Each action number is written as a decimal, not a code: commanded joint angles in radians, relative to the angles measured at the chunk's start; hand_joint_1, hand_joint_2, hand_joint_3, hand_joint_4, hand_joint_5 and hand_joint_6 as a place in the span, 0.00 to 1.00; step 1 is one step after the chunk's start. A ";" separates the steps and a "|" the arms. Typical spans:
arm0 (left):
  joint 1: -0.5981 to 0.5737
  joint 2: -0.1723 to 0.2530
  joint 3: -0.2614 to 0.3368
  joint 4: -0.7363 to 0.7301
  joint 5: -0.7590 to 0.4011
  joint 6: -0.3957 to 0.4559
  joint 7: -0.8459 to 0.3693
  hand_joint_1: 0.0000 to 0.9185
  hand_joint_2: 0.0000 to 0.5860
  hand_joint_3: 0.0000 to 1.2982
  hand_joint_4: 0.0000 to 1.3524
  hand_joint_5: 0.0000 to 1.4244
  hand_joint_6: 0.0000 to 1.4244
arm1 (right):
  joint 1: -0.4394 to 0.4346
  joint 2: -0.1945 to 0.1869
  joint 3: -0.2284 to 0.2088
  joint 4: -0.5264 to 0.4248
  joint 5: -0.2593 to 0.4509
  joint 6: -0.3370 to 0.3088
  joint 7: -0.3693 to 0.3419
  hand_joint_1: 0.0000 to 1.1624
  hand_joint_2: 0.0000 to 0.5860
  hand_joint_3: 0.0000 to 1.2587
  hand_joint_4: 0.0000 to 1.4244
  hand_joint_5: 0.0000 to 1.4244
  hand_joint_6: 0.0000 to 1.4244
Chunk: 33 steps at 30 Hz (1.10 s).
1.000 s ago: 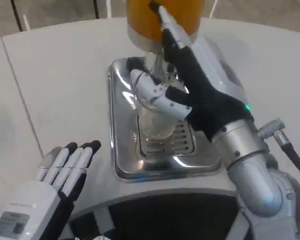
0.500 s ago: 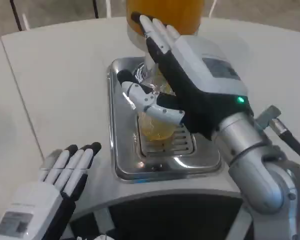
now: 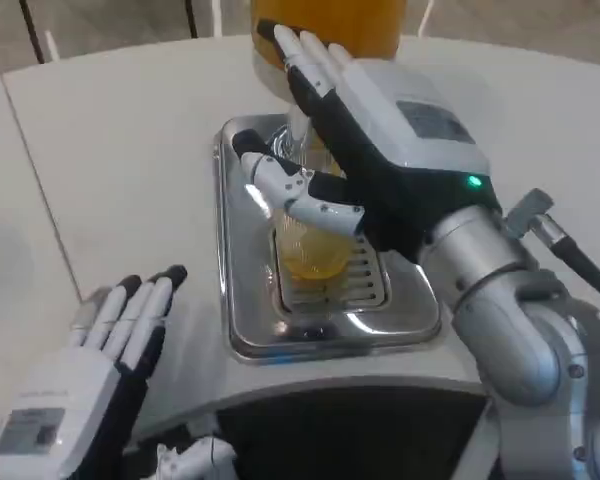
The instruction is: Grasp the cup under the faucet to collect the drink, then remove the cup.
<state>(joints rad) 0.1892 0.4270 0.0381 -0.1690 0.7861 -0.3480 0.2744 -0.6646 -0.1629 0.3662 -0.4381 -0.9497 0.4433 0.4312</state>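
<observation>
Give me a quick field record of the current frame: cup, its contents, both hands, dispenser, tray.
cup: clear cup standing on the drip tray grate, under the dispenser
contents: orange drink in the lower part
right hand: right hand open at the tap above the cup, fingers reaching up toward the tank
left hand: left hand flat, fingers apart, holding nothing, at the table's near left
dispenser: orange-filled tank at top
tray: shiny metal drip tray on the white table

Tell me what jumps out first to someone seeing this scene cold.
The right hand dominates the middle of the head view, open at the tap above a clear cup with orange drink in its bottom, standing on the shiny metal drip tray. Behind it at the top edge sits the orange drink tank. At lower left the left hand waits flat over the white table.
</observation>
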 commanded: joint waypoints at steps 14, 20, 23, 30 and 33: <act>-0.135 -0.053 -0.083 0.067 -0.039 0.073 -0.001 0.08 0.09 0.00 0.00 0.00 0.00 | 0.005 0.032 0.034 -0.010 -0.025 -0.014 0.041 0.15 0.84 0.01 0.00 0.00 0.04; -0.153 -0.053 -0.094 0.082 -0.044 0.070 0.005 0.09 0.09 0.00 0.00 0.00 0.00 | 0.005 0.034 0.033 -0.006 -0.026 -0.017 0.036 0.16 0.84 0.01 0.00 0.00 0.04; -0.156 -0.052 -0.097 0.085 -0.048 0.067 0.007 0.09 0.08 0.00 0.00 0.00 0.00 | 0.004 0.037 0.030 -0.001 -0.025 -0.013 0.037 0.16 0.84 0.01 0.00 0.00 0.04; -0.185 -0.056 -0.104 0.113 -0.055 0.065 0.009 0.06 0.07 0.00 0.00 0.00 0.00 | 0.023 0.033 0.027 -0.015 -0.038 -0.023 0.014 0.17 0.84 0.01 0.00 0.00 0.04; -0.207 -0.060 -0.108 0.133 -0.056 0.069 0.012 0.06 0.07 0.00 0.00 0.00 0.00 | 0.077 0.054 -0.001 -0.048 -0.009 -0.034 -0.052 0.17 0.84 0.01 0.00 0.00 0.04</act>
<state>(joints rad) -0.0074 0.3742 -0.0602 -0.0552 0.7429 -0.2813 0.2750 -0.6345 -0.1326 0.3712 -0.4560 -0.9934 0.4398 0.4154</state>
